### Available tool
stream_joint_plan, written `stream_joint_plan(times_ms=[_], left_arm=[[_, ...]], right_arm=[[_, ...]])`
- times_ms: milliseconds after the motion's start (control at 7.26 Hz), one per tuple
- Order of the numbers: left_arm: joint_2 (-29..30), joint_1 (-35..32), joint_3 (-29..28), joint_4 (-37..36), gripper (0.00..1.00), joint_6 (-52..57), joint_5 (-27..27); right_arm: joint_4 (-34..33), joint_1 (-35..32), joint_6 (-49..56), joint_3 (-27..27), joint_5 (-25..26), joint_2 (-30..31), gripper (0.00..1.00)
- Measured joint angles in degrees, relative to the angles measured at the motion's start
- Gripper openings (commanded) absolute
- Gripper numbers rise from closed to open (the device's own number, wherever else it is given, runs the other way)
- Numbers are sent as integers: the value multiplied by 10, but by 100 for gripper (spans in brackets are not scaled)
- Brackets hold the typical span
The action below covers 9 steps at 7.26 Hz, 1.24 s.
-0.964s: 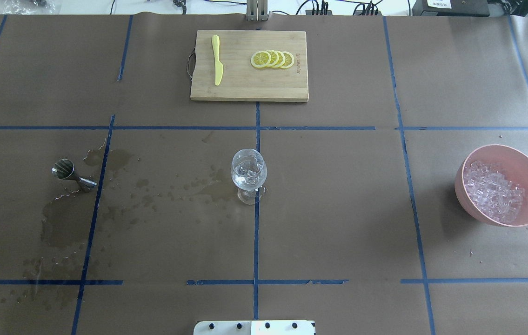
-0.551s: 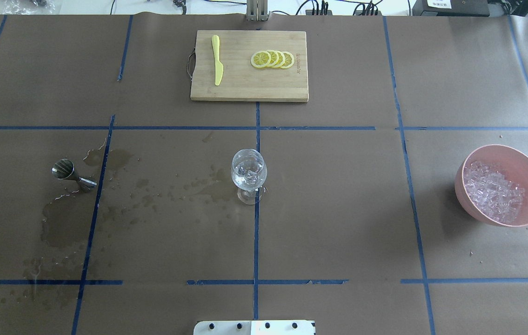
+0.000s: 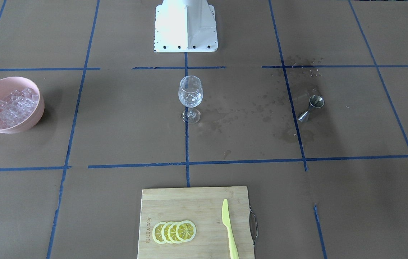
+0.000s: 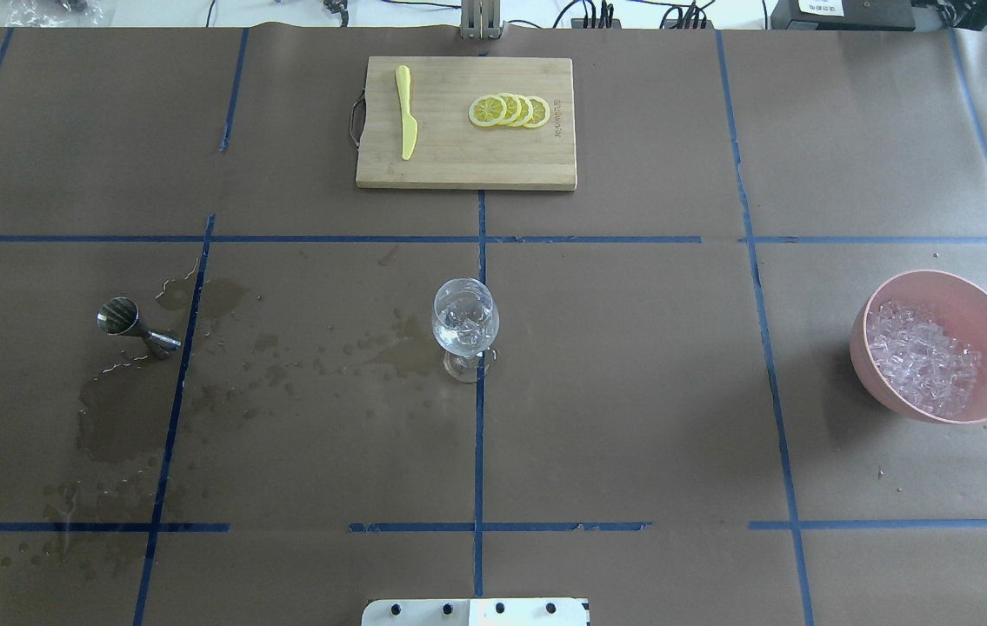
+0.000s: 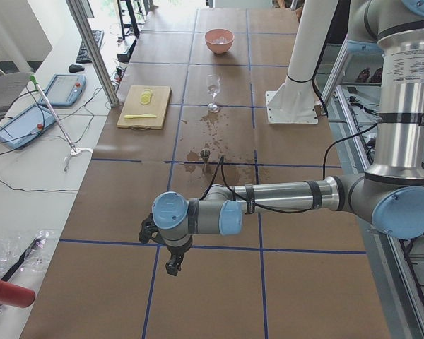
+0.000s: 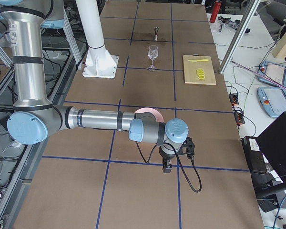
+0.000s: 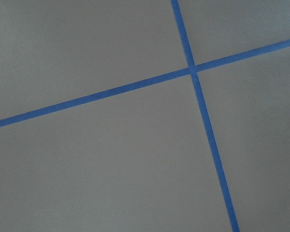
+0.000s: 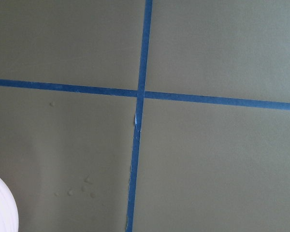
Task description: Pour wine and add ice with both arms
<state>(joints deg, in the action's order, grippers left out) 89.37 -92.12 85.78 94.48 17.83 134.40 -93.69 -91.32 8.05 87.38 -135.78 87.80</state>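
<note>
Front-facing view: wine glass [image 3: 190, 94] upright at centre of brown paper [image 3: 117, 118], foot on a blue tape [image 3: 187, 144] line, a few clear cubes inside. Pink bowl [image 3: 33, 119] well apart toward robot's right, w/ heap of ice [image 3: 14, 105] in it. Steel jigger [image 3: 311, 108] standing toward robot's left, well apart from glass; contents: can't tell. Wet stains [image 3: 225, 117] on paper btwn jigger and glass. Cutting board [image 3: 204, 205] at operators' edge, w/ lemon slices [image 3: 174, 231] overlapping in a row and yellow-green knife [image 3: 229, 230] beside them. White base [image 3: 186, 25] at top.

Overhead view: glass at centre, jigger left, bowl near right edge, board on far side. Biggest stain just beside jigger. Tiny specks on paper just beside bowl.

Ext. left view: left arm [image 5: 290, 196] near, stretched low over table's near end, well apart from jigger. Left gripper [image 5: 173, 263] pointing down above paper; open or closed: can't tell from here.

Ext. right view: right arm [image 6: 90, 119] near, forearm in front of bowl, hiding most of it. Right gripper [image 6: 167, 166] pointing down near a tape line; finger state: can't tell.

Left wrist view: paper and a tape crossing.

Right wrist view: tape crossing, a few small drops on paper, pale curved edge [image 8: 2, 203] in lower-left corner, can't identify.
</note>
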Motion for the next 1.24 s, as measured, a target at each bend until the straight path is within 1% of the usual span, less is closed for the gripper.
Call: stream_joint_plan(times_ms=[138, 551, 826, 1239], left_arm=[[1, 0, 9, -1, 100, -1, 0], [6, -1, 64, -5, 100, -20, -2], [4, -1, 72, -4, 100, -26, -3], [1, 0, 70, -2, 100, -26, -2]], right_arm=[[0, 0, -1, 0, 0, 0, 100], [0, 0, -2, 2, 0, -1, 100], [0, 0, -2, 2, -1, -2, 100], [0, 0, -2, 2, -1, -4, 100]])
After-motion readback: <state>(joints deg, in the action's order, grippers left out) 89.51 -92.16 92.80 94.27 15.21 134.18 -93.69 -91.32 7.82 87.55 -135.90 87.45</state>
